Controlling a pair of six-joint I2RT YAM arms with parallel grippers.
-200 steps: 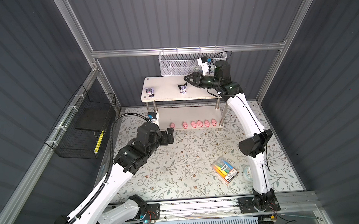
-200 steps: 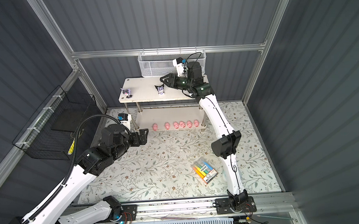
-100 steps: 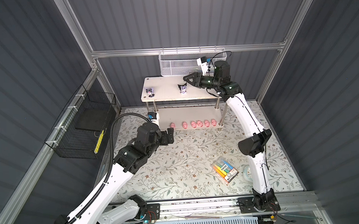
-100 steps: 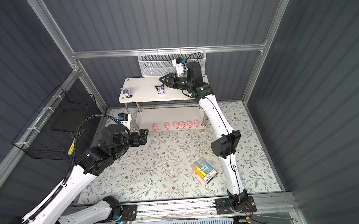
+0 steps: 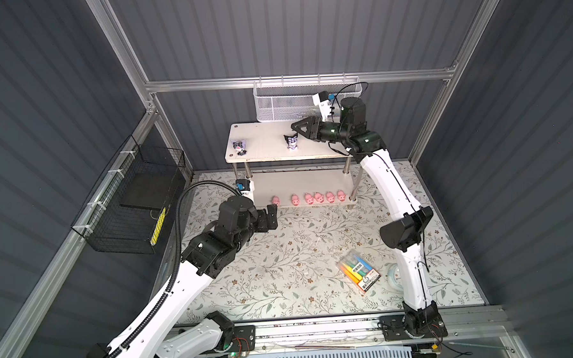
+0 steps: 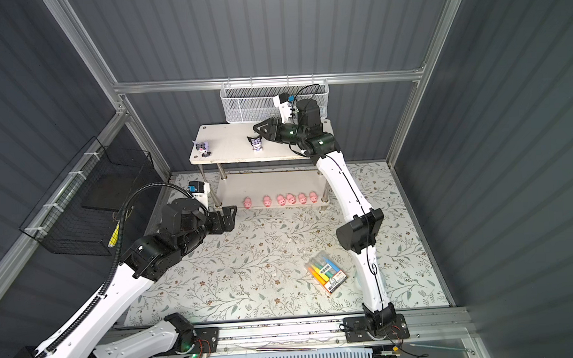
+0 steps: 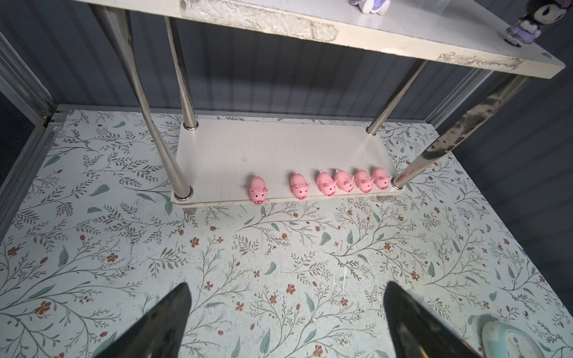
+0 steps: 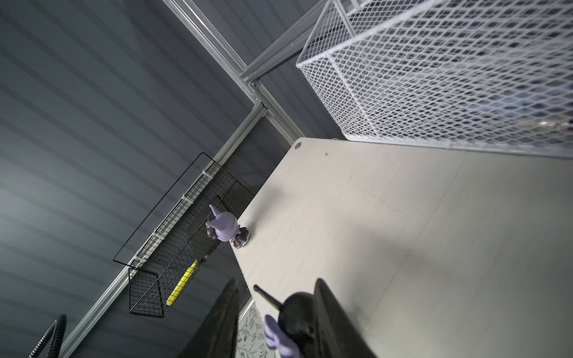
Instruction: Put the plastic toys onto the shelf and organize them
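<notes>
Mat (image 5: 298,252): thin and flat, printed with leafy sprigs and small flowers; the floor is covered by it.
Shelf (image 5: 264,147): two white rectangular boards with rounded corners, joined by four shiny metal posts; set at the back of the mat. The upper board's front edge is seen chipped in the left wrist view.
Baskets: one of black wire (image 5: 130,206) is hung on the left wall. One of fine white mesh (image 5: 285,103) is hung behind the upper board.
Figurines: three are seen, of glossy moulded plastic with pointed ears. All are stood on the upper board, well apart: a lilac-headed one (image 5: 239,146) and two black-headed ones (image 5: 291,142).
Pigs (image 5: 307,199): six, smooth, rounded and pink, lined along the lower board's front edge.
Left gripper (image 5: 271,217): tapered black fingers are spread wide; nothing is held.
Right gripper (image 5: 295,132): fingers are set partly apart about the middle figurine's head. One is against it, and a gap is seen at the other, so a grasp cannot be told.
</notes>
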